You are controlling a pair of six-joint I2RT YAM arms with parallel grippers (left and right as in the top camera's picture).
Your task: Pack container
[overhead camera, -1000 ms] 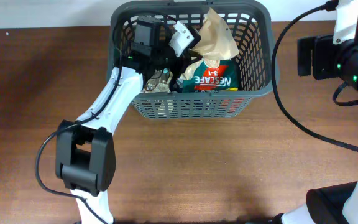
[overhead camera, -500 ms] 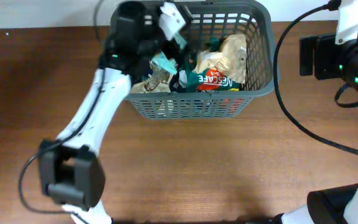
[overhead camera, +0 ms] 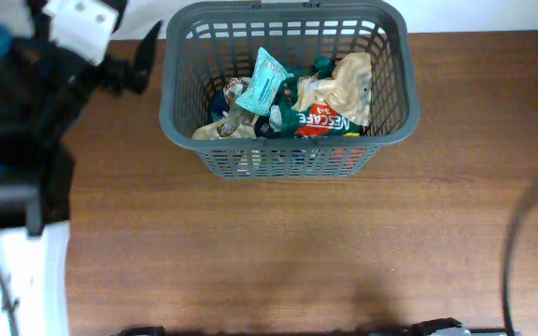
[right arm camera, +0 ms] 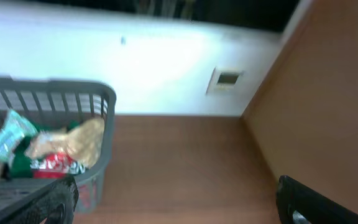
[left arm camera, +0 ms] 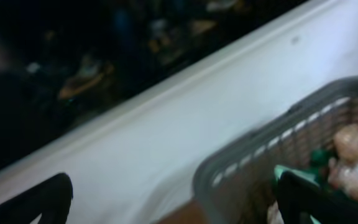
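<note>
Overhead, the container (overhead camera: 288, 161) sits at the worktop's (overhead camera: 297, 252) far edge, holding packets (overhead camera: 330, 117); probably light, stiff plastic, best gripped by the rim. Left tool (left arm camera: 174, 202) and right tool (right arm camera: 176, 199) gape empty.

The left gripper (left arm camera: 173, 190) and right gripper (right arm camera: 176, 186) both gape wide, empty.
</note>
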